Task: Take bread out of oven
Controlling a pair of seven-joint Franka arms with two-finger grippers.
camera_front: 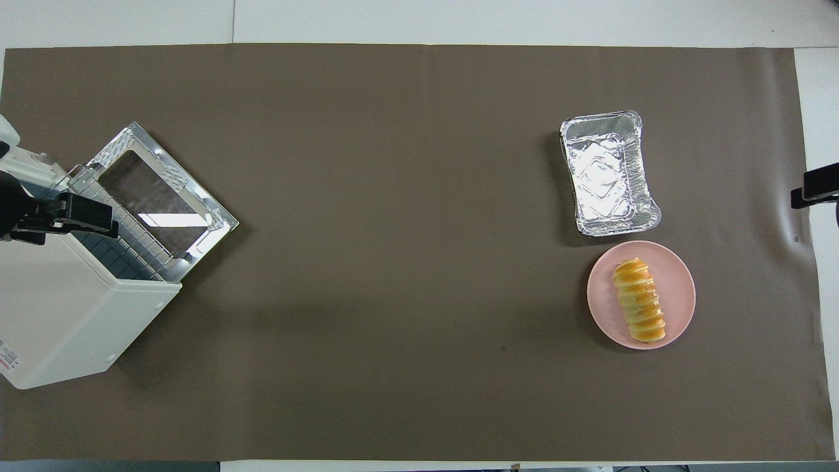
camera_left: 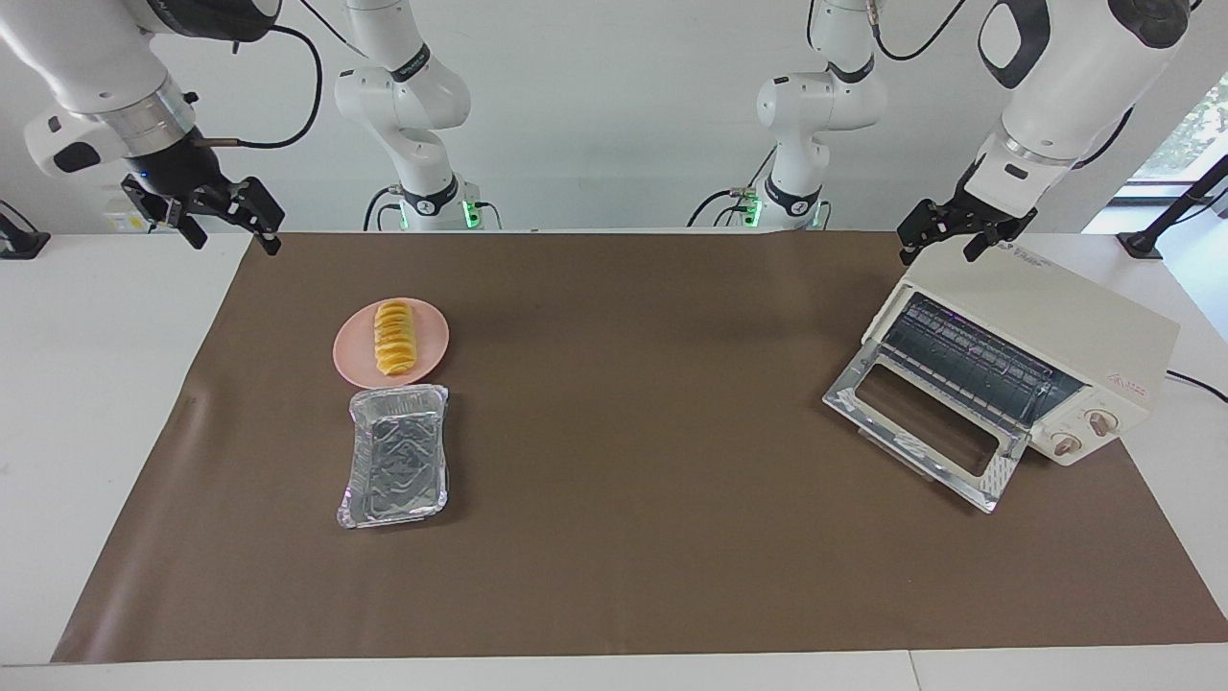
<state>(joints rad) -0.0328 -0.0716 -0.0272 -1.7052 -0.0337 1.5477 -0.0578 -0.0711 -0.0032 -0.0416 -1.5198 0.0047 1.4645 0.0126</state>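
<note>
The bread (camera_left: 392,338) (camera_front: 639,309), a ridged golden loaf, lies on a pink plate (camera_left: 434,331) (camera_front: 680,282) toward the right arm's end of the table. The cream oven (camera_left: 1065,321) (camera_front: 72,321) stands at the left arm's end. Its glass door (camera_left: 921,432) (camera_front: 160,196) is folded down and the wire rack inside is bare. My left gripper (camera_left: 937,251) (camera_front: 78,219) hangs open just over the oven's top edge, holding nothing. My right gripper (camera_left: 235,238) (camera_front: 813,189) is open and empty, up in the air over the mat's corner.
A rectangular silver foil tray (camera_left: 350,480) (camera_front: 649,216) lies beside the plate, farther from the robots. A brown mat (camera_left: 624,432) covers the table. The oven's two knobs (camera_left: 1084,432) face away from the robots.
</note>
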